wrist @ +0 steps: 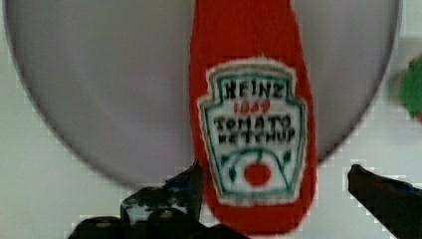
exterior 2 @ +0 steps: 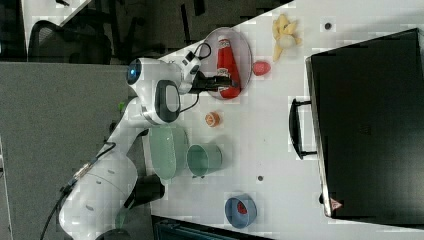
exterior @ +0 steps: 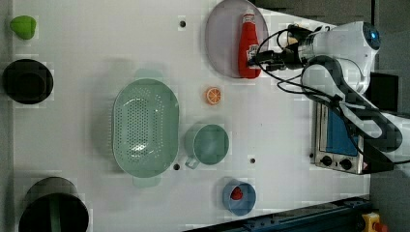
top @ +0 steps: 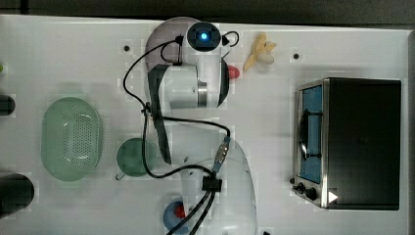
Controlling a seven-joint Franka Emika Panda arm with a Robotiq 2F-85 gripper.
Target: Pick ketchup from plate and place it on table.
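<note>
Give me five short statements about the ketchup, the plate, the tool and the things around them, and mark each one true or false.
1. The ketchup lies flat on the plate. True.
2. The tool is shut on the ketchup. False: its jaws stand open, one on each side of the bottle's base.
3. A strawberry sits in the blue bowl. True.
4. The green cup holds an orange slice. False: the slice lies on the table, apart from the cup.
5. The basket lies on the plate. False: it rests on the table.

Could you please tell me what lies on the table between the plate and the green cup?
In the left view, an orange half lies on the white table between the plate and the green cup.
</note>
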